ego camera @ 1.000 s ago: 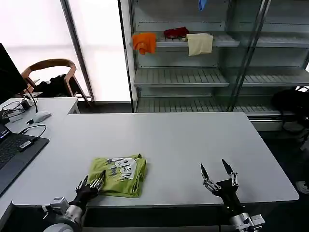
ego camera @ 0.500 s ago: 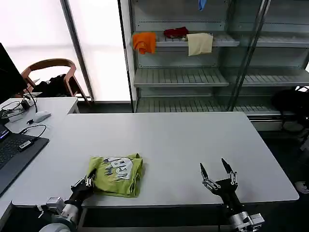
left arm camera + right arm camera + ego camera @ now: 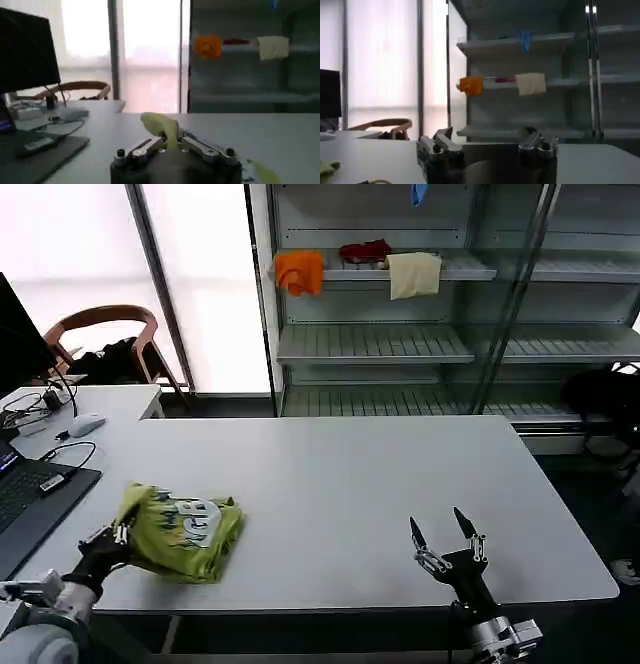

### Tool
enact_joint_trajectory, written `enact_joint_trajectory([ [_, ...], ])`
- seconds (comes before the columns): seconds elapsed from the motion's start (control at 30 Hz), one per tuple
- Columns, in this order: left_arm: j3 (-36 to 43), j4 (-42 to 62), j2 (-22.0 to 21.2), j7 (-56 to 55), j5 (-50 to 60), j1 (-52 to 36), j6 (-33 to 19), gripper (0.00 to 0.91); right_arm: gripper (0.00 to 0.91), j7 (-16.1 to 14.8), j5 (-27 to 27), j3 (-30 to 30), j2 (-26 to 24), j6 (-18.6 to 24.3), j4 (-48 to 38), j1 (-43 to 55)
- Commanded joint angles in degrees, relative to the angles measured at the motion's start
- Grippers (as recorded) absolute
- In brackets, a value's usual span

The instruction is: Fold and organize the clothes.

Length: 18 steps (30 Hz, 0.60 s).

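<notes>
The lime-green T-shirt (image 3: 182, 529), folded into a small bundle with its pale print facing up, lies at the front left of the grey table (image 3: 340, 474). My left gripper (image 3: 117, 537) is shut on the bundle's left edge, raised over the table near its front left corner. In the left wrist view a fold of the green T-shirt (image 3: 162, 127) sticks up between the closed fingers of the left gripper (image 3: 171, 143). My right gripper (image 3: 441, 534) stands open and empty near the front right edge, far from the shirt; the right gripper (image 3: 487, 145) holds nothing in its own wrist view.
A laptop (image 3: 28, 499), cables and a mouse (image 3: 86, 424) lie on the desk at the left, close to the shirt. Behind the table stand metal shelves (image 3: 400, 344) with orange (image 3: 300, 271), dark red and cream (image 3: 414, 274) cloths. A wooden chair (image 3: 105, 334) is at the back left.
My left gripper has dragged the folded T-shirt leftward across the table, toward the laptop. The right gripper has barely moved.
</notes>
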Motion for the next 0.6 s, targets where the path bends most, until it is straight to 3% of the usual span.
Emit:
enact_joint_trajectory([
  [0.03,-20.2,1.5,19.62,6.53,-1.25,-2.82,-0.26,0.0,0.907,-0.01,-0.06,-0.5,0.3,0.09,-0.21,0.36],
  [0.17,-12.86,-2.91,18.75,10.31,6.35,-3.61,-0.09,0.0,0.907,-0.03,-0.03,-0.35,0.34,0.32,-0.08,-0.12],
  [0.3,11.66,2.56,8.09,12.59,27.21,-4.38,-7.98,0.0,0.907,-0.02,0.02,0.38,0.43,1.03,-0.1,-1.01],
  [0.37,16.9,7.67,4.87,11.52,31.75,-5.59,-10.45,0.0,0.907,-0.05,0.03,0.58,0.33,1.27,-0.1,-1.52],
  [0.4,21.52,9.71,0.93,11.38,34.0,-6.56,-13.22,0.0,0.907,-0.08,0.03,0.7,0.27,1.39,-0.16,-1.79],
  [0.5,26.91,9.14,-3.51,10.79,35.68,-8.07,-12.91,0.0,0.907,-0.1,0.01,0.96,0.18,1.44,-0.39,-2.0],
  [0.6,29.51,4.64,-4.59,9.66,33.29,-10.08,-8.92,0.0,0.907,-0.13,-0.07,1.02,0.17,1.3,-0.41,-1.88],
])
